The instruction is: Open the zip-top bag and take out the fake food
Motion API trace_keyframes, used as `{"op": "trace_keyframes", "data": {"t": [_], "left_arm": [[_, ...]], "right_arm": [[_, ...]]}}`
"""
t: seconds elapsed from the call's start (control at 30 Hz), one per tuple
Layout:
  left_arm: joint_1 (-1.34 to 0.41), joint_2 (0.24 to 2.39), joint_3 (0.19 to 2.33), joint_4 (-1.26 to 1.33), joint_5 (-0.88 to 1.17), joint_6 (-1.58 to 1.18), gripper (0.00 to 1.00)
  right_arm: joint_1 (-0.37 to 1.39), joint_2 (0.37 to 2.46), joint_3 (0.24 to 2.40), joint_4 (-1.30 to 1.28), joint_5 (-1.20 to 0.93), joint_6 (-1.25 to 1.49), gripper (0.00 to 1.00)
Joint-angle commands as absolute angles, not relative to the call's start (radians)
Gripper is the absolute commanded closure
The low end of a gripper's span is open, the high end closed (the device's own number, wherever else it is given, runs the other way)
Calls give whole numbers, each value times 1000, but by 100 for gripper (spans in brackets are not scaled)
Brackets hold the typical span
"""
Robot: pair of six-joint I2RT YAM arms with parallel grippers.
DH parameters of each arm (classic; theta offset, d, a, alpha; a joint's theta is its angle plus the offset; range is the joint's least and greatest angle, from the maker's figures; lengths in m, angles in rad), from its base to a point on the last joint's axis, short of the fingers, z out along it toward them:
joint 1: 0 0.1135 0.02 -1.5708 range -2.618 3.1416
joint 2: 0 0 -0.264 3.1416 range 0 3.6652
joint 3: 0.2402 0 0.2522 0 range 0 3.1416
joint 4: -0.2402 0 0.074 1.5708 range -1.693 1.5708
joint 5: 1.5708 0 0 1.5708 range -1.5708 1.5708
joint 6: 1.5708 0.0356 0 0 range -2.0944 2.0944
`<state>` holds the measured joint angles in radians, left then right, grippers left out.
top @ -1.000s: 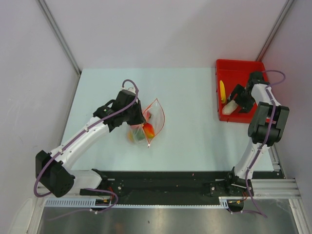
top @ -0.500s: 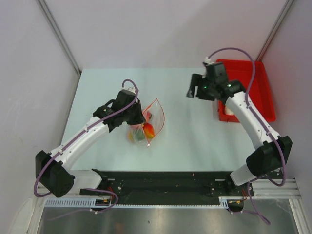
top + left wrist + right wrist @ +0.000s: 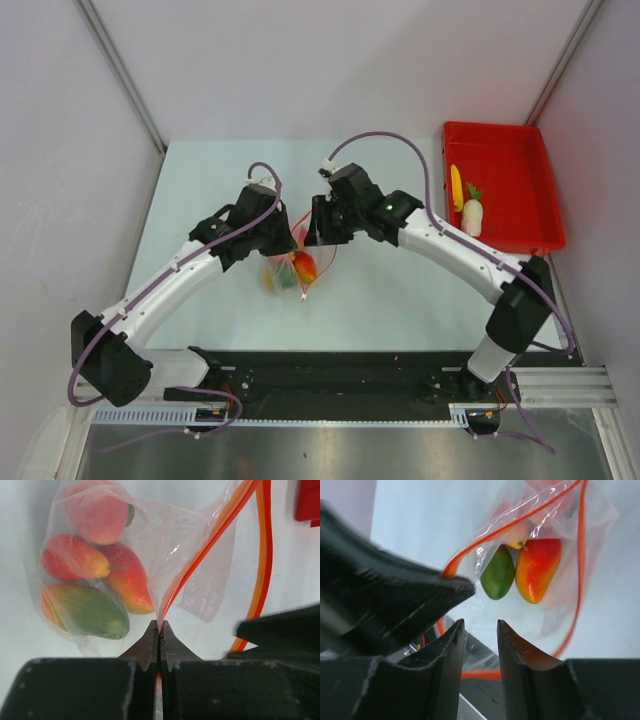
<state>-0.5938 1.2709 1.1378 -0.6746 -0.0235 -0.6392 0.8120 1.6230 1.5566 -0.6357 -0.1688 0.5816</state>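
From the right wrist, the left fingers are a dark blur over the zip-top bag.

Robotics laboratory test cell, as I am viewing it remotely. Plain white panels are enclosing a pale table, with metal corner posts running up between them. The left arm and right arm are standing on a black mounting plate beside an aluminium rail, trailing purple cables. Glossy fake food is lying inside a zip-top bag, though not the only produce I am seeing.
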Motion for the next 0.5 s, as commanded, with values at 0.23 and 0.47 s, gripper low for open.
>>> {"op": "trace_keyframes", "data": {"t": [0.23,0.47], "left_arm": [[-597,1238,1106,-626,-15,-698,100],[-598,1267,1103,-607,-15,-703,100]], "right_arm": [[841,1864,1549,-523,-192,554,63],[850,1950,1536,-476,-181,503,56]]}}
